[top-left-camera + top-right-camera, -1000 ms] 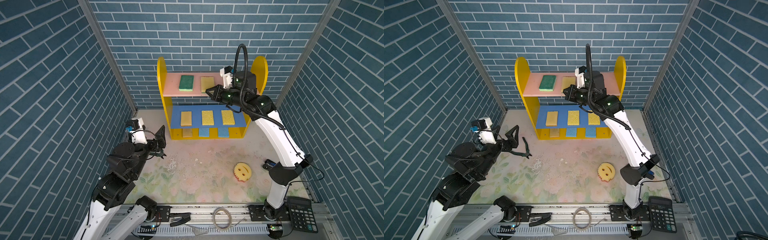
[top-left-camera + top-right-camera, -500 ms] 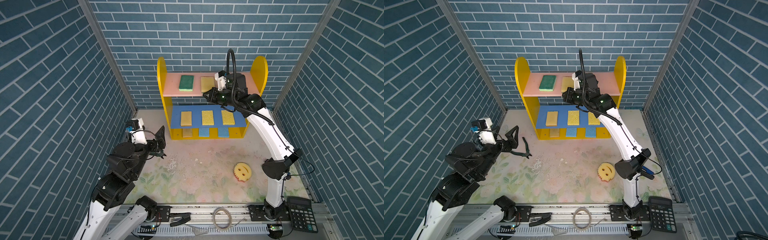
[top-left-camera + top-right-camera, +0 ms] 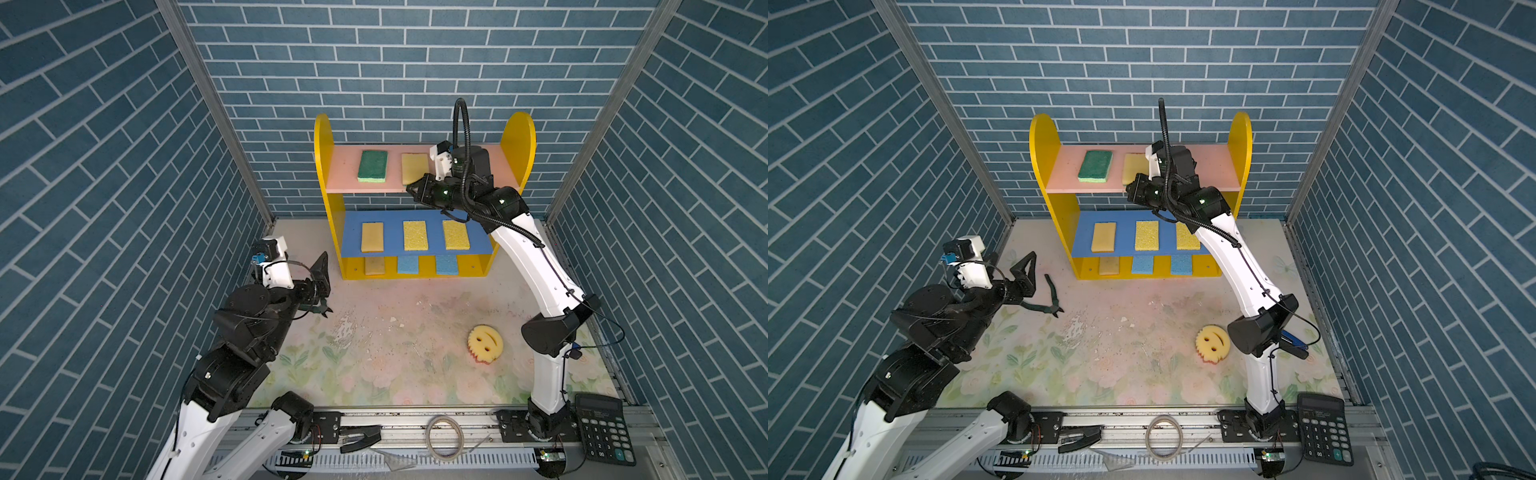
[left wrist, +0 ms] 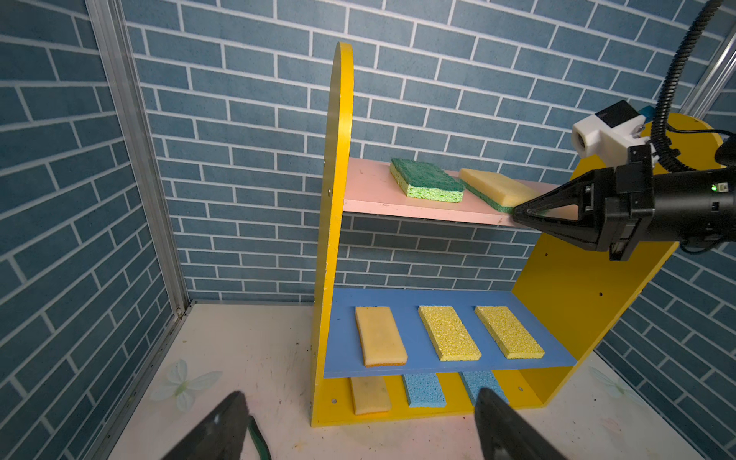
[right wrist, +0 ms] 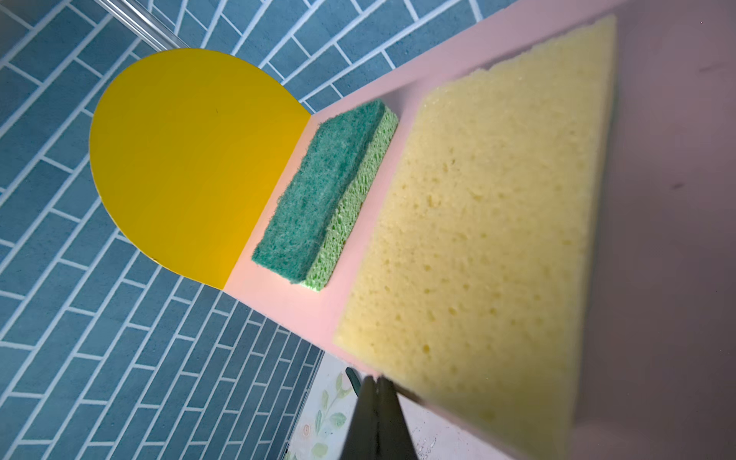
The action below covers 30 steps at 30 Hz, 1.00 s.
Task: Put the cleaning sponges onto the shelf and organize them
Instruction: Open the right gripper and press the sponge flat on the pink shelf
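Right gripper [image 3: 409, 189] is up at the shelf [image 3: 324, 166], jaws pinched together with nothing between them. Its tip sits at the front edge of the pink top board, right by the near corner of the yellow sponge with the green underside [image 4: 498, 187]. Whether it actually touches that corner, I can't tell. Just at that sponge's 9 o'clock lies the green-topped sponge [image 3: 372, 166], flat, with a strip of pink showing between the two.

On the blue middle board there are three in a row: a tan sponge [image 3: 372, 237], then two yellow sponges [image 3: 415, 235]. The right forearm crosses the board's right end and, in a top view, covers part of the last one. On the yellow base there is a tan pad [image 3: 375, 266] and two light blue sponges [image 3: 408, 264].

The smiley-face sponge [image 3: 485, 343] lies out on the floral mat [image 3: 374, 353] at about 4 o'clock, well apart from the shelf. The right arm's elbow is just at its 3 o'clock.

Left gripper [image 3: 325, 286] hovers at 9 o'clock, spread wide and empty, pointing at the shelf.

A black calculator [image 3: 604, 432] sits off the mat at 5 o'clock, and a coiled cable [image 3: 444, 432] lies on the front rail at 6.
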Available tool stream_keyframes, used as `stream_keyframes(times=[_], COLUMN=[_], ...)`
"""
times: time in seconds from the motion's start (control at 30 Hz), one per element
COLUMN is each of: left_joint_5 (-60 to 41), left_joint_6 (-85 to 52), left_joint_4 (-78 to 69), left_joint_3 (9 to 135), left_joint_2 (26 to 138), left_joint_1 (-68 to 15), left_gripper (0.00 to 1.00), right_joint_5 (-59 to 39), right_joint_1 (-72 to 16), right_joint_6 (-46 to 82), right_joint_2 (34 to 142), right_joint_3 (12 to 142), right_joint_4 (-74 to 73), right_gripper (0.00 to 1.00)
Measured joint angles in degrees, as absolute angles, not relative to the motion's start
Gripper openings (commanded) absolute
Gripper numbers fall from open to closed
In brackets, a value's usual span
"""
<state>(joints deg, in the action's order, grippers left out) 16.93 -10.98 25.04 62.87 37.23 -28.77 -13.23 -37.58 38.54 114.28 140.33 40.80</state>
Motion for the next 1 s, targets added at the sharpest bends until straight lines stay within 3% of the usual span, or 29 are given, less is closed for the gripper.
stream_keyframes(times=[1.0], left_joint_5=[16.8], left_joint_6=[-10.9], left_joint_4=[25.4], left_joint_3=[63.7], left_joint_2=[37.7], left_joint_1=[-28.8], left_gripper=[0.9], right_joint_5=[-13.3], right_joint_1=[-36.8], right_joint_6=[38.6], right_joint_2=[116.2], right_joint_3=[142.5], right_joint_4=[39.4], right_gripper=[0.0])
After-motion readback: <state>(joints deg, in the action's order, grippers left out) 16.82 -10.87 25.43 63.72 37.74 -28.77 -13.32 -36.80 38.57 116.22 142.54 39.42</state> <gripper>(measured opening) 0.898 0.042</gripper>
